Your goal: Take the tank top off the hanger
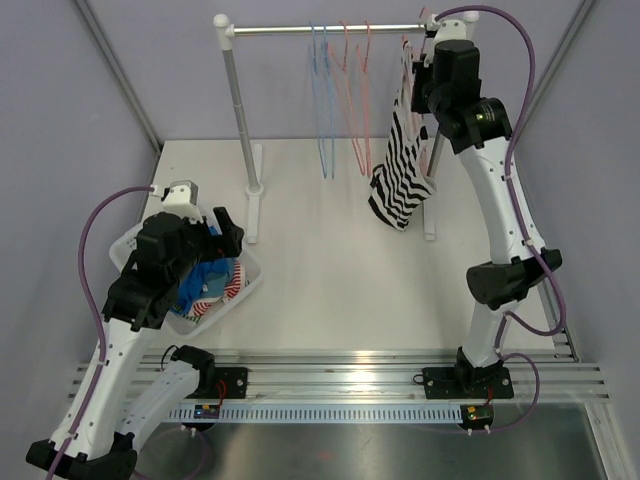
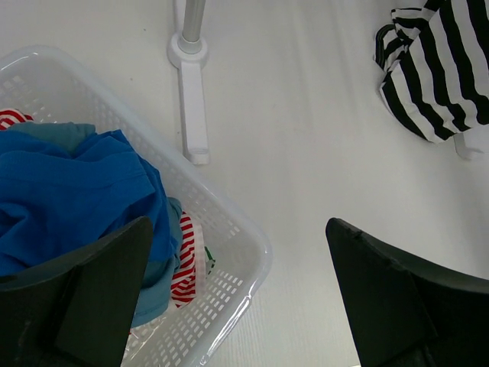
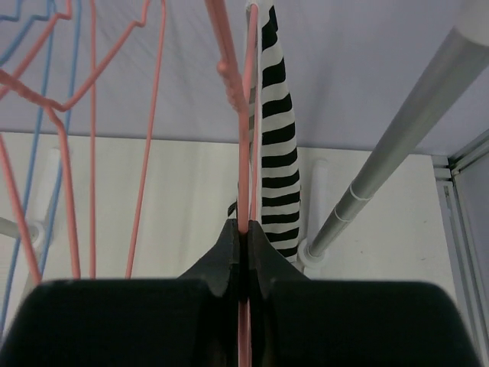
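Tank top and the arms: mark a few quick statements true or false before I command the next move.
1. The tank top hangs on a pink hanger near the right end of the rail. True.
2. The right jaws are open, clear of the hanger. False: they are shut on its pink wire.
3. The left jaws are open and hold nothing. True.
4. The basket is empty. False: it holds blue clothes and a red-striped piece.
5. No other hangers are on the rail. False: bare blue hangers and pink ones hang to the left of the tank top.
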Robot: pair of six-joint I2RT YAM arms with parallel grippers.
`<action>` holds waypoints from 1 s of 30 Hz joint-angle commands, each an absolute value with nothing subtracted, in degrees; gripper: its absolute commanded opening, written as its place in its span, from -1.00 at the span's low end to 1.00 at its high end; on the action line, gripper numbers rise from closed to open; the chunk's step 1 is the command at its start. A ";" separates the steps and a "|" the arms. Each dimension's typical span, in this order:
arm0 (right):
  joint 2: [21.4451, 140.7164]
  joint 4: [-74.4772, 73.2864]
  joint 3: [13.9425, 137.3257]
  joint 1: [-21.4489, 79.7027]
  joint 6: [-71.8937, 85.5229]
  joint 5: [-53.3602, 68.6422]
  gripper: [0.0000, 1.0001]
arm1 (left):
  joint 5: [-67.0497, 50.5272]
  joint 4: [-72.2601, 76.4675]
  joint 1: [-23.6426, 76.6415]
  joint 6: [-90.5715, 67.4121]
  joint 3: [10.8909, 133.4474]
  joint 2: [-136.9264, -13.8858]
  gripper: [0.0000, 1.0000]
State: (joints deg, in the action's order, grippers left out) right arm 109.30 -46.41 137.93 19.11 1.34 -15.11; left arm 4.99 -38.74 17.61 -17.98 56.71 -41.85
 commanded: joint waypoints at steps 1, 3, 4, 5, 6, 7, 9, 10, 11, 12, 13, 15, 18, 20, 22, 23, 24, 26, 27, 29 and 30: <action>102.05 -42.45 137.39 18.98 1.84 -12.23 -1.00 | 0.44 -34.45 17.84 -16.61 56.78 -41.92 0.98; 99.94 -42.10 136.15 18.98 2.19 -11.52 -1.00 | -1.21 -34.28 17.84 -16.61 56.87 -41.75 0.98; 99.41 -42.19 134.84 18.98 2.28 -10.47 -1.00 | -1.67 -34.02 17.84 -16.61 56.95 -41.66 0.98; 97.93 -42.54 133.95 18.98 2.37 -10.11 -1.00 | -2.54 -33.84 17.84 -16.52 57.04 -41.49 0.98; 96.95 -42.63 132.81 18.90 2.55 -9.76 -1.00 | -2.81 -33.32 17.84 -16.52 57.04 -41.40 0.98; 95.90 -42.80 129.67 18.98 2.55 -8.71 -1.00 | -3.07 -33.14 17.84 -16.52 57.04 -41.05 0.98; 92.04 -42.72 123.27 18.90 3.25 -7.30 -1.00 | -3.52 -32.78 17.84 -16.61 57.13 -40.87 0.98; 90.54 -41.41 120.70 18.98 3.43 -6.34 -1.00 | -3.69 -32.87 17.84 -16.70 57.48 -41.04 0.98; 87.22 -40.79 118.15 18.90 3.78 -5.46 -1.00 | -3.87 -32.87 17.84 -16.87 57.65 -41.13 0.98; 85.71 -40.35 115.86 18.98 4.39 -4.23 -1.00 | -4.13 -32.70 17.84 -16.87 57.83 -41.13 0.98; 84.13 -39.99 111.92 18.98 4.83 -3.61 -1.00 | -4.65 -32.61 17.84 -17.05 58.09 -41.31 0.98; 79.47 -40.25 106.56 18.90 6.06 -2.03 -1.00 | -5.10 -32.08 17.84 -18.36 59.32 -41.92 0.98; 72.09 -39.64 99.18 18.98 7.64 2.17 -1.00 | -7.55 -30.68 17.93 -21.44 62.39 -44.20 0.98; 67.44 -40.16 97.04 18.98 8.35 4.03 -1.00 | -6.60 -29.62 19.41 -23.72 63.80 -46.22 0.98; 65.05 -42.87 96.07 18.90 9.05 6.67 -1.00 | -1.97 -27.87 24.50 -24.69 66.79 -47.98 0.98; 63.04 -43.93 95.98 18.98 9.05 7.46 -1.00 | -0.37 -27.25 26.87 -25.05 68.19 -49.03 0.98; 61.97 -44.99 95.72 18.98 8.88 9.30 -1.00 | 1.74 -26.38 31.94 -24.96 71.34 -51.74 0.98; 59.34 -48.33 95.63 19.07 8.00 11.50 -1.00 | 7.08 -25.58 40.29 -23.74 75.13 -54.57 0.98; 58.28 -49.21 95.36 18.99 7.65 12.21 -1.00 | 9.12 -24.53 42.95 -23.21 78.71 -57.71 0.98; 55.30 -51.41 95.10 18.98 8.17 12.04 -1.00 | 16.21 -23.04 50.40 -21.11 81.64 -60.63 0.98; 54.33 -52.11 94.92 18.98 8.35 13.35 -1.00 | 17.91 -21.03 52.28 -19.96 83.30 -63.34 0.98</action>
State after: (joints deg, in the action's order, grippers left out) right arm 57.08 -50.04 94.98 19.11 7.75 8.73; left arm 7.62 -28.42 46.70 -22.61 78.30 -59.79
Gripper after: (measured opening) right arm 0.030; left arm 0.988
